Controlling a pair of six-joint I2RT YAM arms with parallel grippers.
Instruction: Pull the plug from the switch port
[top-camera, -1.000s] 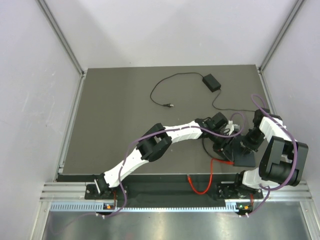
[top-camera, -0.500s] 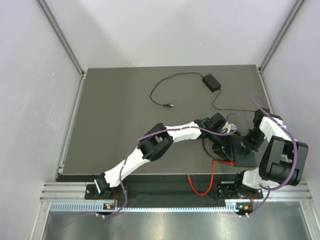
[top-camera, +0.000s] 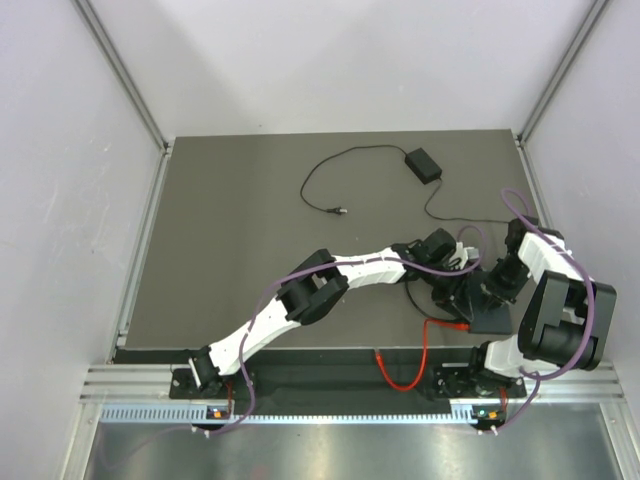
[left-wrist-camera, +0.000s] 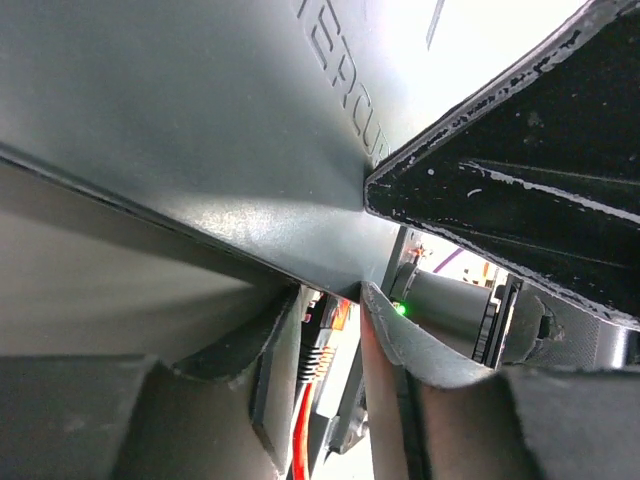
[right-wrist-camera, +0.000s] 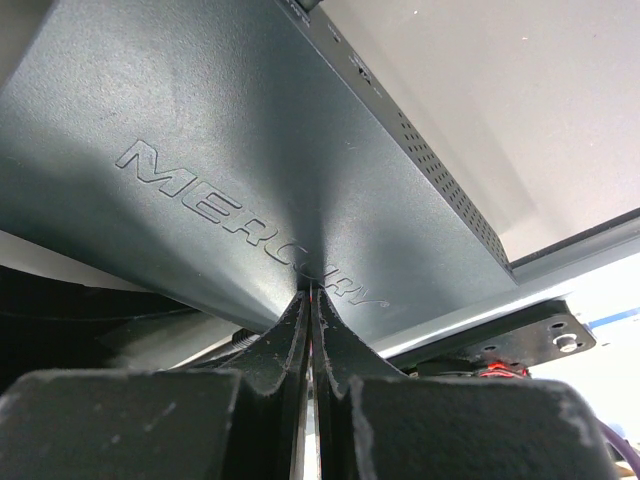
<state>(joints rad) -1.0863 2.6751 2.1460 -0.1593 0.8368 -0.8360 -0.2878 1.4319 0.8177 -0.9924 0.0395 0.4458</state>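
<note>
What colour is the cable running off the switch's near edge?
Red. The cable shows best in the top external view.

Matte black switch, red-cabled plug at its edge

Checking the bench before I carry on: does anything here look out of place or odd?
The cord from the power brick ends in a loose plug lying on the table, connected to nothing. The black switch box sits square to the table edge, its orange cable plugged in between the fingers of the left hand.
</note>
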